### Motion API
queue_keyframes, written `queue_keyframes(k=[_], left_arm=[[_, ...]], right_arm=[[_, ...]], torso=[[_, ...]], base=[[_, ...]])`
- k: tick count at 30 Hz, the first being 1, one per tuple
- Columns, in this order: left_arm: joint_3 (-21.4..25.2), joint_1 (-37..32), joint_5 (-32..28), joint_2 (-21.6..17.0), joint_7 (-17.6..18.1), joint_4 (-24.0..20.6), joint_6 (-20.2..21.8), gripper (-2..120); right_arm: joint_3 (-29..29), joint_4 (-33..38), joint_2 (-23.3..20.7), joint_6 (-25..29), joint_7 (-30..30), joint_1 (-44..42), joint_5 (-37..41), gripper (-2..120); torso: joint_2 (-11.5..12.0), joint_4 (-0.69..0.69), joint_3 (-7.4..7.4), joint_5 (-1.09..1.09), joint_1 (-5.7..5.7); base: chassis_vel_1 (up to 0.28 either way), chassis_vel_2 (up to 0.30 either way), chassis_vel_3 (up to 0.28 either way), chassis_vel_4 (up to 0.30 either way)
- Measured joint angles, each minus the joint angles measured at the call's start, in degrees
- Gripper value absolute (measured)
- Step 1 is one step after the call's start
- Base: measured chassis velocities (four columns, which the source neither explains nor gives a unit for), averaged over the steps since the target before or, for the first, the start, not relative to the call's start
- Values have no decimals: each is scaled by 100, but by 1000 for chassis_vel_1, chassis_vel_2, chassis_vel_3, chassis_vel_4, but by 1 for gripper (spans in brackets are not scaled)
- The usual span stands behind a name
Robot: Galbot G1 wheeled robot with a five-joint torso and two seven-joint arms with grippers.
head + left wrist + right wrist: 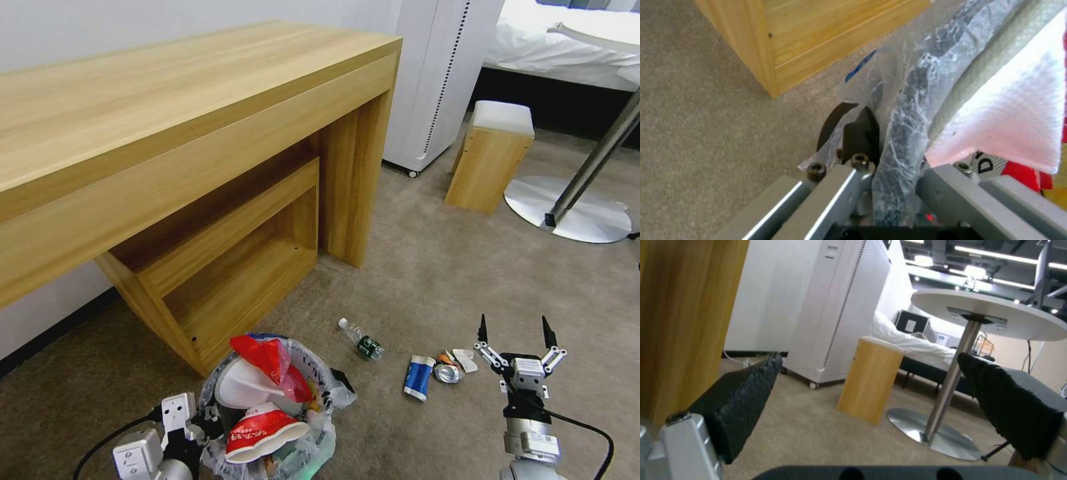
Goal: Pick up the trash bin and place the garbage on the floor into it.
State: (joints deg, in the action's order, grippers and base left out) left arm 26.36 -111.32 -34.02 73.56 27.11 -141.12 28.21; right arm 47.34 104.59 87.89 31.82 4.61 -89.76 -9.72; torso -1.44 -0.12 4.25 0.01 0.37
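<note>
Left hand (889, 186) is clamped on the trash bin (320, 380) rim, slippery crinkly liner and all, while right hand (519, 347) hangs wide apart near the crushed can.

Trash bin (267, 413): heaped full, by desk (167, 133).
Left gripper (200, 427): gripped rim.
Right gripper (517, 337): spread wide, near blue-white packet (419, 377).

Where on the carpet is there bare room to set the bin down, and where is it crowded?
Bare carpet lies between the small green-labelled bottle and the wooden stool, and right of the open right gripper. It is crowded around the blue-white packet and crushed can, and beside the bag-lined trash bin gripped by the left gripper.
</note>
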Motion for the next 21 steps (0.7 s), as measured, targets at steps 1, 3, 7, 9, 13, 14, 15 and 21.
queue_keyframes(k=[1, 3, 7, 9, 13, 14, 15, 21], left_arm=[[0, 0, 0, 0, 0, 0, 0, 0], [-40, 2, 45, 21, -9, 23, 0, 0], [-93, 10, 115, 70, -18, 56, -1, 0], [-115, 9, 146, 92, -21, 68, -2, 0], [-171, 11, 221, 155, -28, 101, -11, 0], [-186, 11, 247, 169, -33, 109, -12, 0], [-197, 12, 260, 180, -34, 113, -12, 0], [-221, 1, 325, 224, -47, 132, -17, 0]], right_arm=[[0, 0, 0, 0, 0, 0, 0, 100], [-1, -14, -12, -2, 0, 5, 2, 100], [0, -35, -35, -7, 1, 20, 14, 100], [0, -46, -45, -7, 2, 26, 17, 100], [-8, -61, -57, -11, 2, 42, 24, 100], [-19, -61, -60, -16, 1, 46, 26, 100], [-26, -65, -63, -18, 1, 53, 26, 100], [-60, -88, -83, -29, 2, 83, 41, 100]], torso=[[0, 0, 0, 0, 0], [0, 0, 0, 0, 0], [0, 0, 0, 0, 0], [0, 0, 0, 0, 0], [0, 0, 0, 0, 0], [0, 0, 0, 0, 0], [0, 0, 0, 0, 0], [0, 0, 0, 0, 0]], base=[[-50, 43, 58, -48], [-56, 41, 48, -49], [-55, 53, 69, -50], [-58, 77, 43, -48], [-28, 19, 17, -28], [-41, 38, 40, -64], [-41, 40, 43, -64], [-50, 46, 48, -41]])
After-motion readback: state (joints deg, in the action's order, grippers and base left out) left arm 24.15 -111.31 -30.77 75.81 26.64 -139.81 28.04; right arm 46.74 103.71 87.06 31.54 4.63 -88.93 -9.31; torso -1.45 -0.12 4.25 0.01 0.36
